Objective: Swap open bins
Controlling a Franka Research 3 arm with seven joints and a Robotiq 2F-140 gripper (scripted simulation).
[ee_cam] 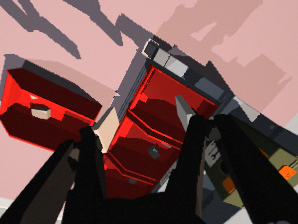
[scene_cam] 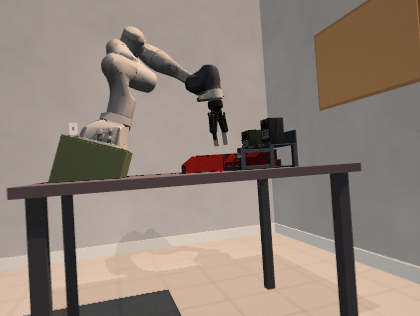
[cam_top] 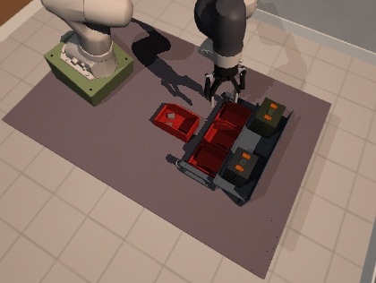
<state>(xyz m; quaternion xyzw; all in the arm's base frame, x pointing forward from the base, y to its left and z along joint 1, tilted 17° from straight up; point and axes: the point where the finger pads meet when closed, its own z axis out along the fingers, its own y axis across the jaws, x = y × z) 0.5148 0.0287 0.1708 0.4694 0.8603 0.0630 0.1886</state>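
Note:
My gripper (cam_top: 225,99) (scene_cam: 220,142) (ee_cam: 146,110) is open and holds nothing. It points down, above the shelf's far end in the top view, over the front part of the empty red bin (cam_top: 235,114) (ee_cam: 165,95). That bin sits in the end place of the grey shelf (cam_top: 197,174) (scene_cam: 243,159); no part shows in it. The middle bin (cam_top: 220,134) (ee_cam: 135,137) and the third bin (cam_top: 207,157) sit beside it; a grey part shows in each in the wrist view. Another red bin (cam_top: 181,117) (scene_cam: 202,164) (ee_cam: 55,85) stands on the table before the shelf, with light grey parts inside.
Two dark boxes with orange fittings, one (cam_top: 269,117) (scene_cam: 251,138) behind the empty bin and one (cam_top: 242,167) (scene_cam: 272,131) behind the third, stand on the shelf's upper board (cam_top: 248,140) over the bins' rear ends. The arm's base block (cam_top: 73,82) (scene_cam: 90,159) is at the table's other side.

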